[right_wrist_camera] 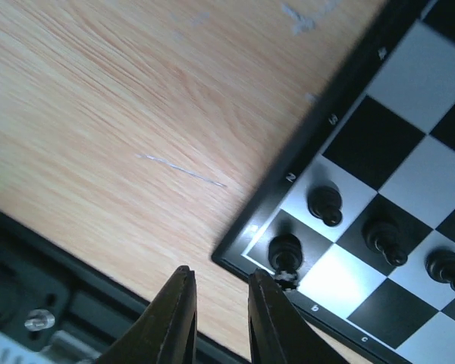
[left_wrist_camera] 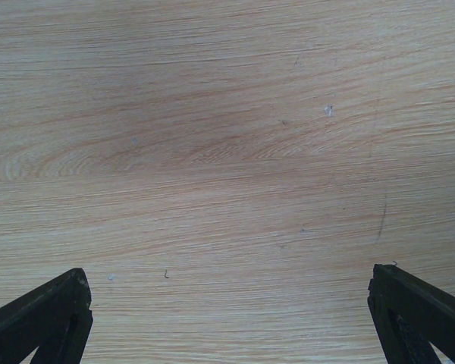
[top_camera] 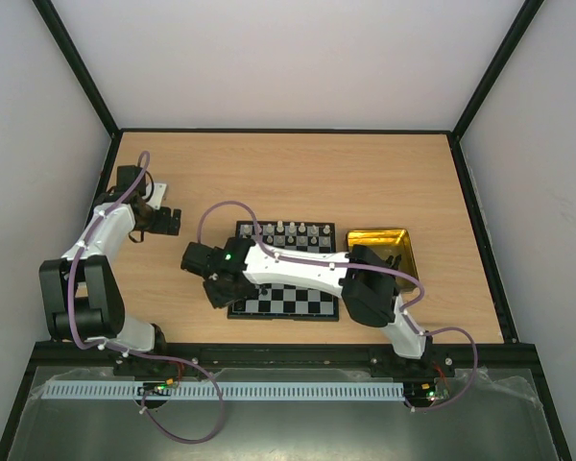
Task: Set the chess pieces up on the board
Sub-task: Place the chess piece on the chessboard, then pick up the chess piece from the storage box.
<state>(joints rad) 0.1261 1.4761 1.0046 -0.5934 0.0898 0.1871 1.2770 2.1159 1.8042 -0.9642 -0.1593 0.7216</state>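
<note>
Your right tool (right_wrist_camera: 221, 271) hung with its fingers narrowly apart and nothing between them. Its tips were just short of a black piece (right_wrist_camera: 285, 250) standing on the corner square of the board (right_wrist_camera: 409, 91). I judge you were reaching for that piece. The next move called for a straight lift, clear of the black pawns (right_wrist_camera: 324, 203) just beyond. Your left tool (left_wrist_camera: 229, 274) stood wide apart over bare desk (left_wrist_camera: 227, 136), well off to the side.
</note>
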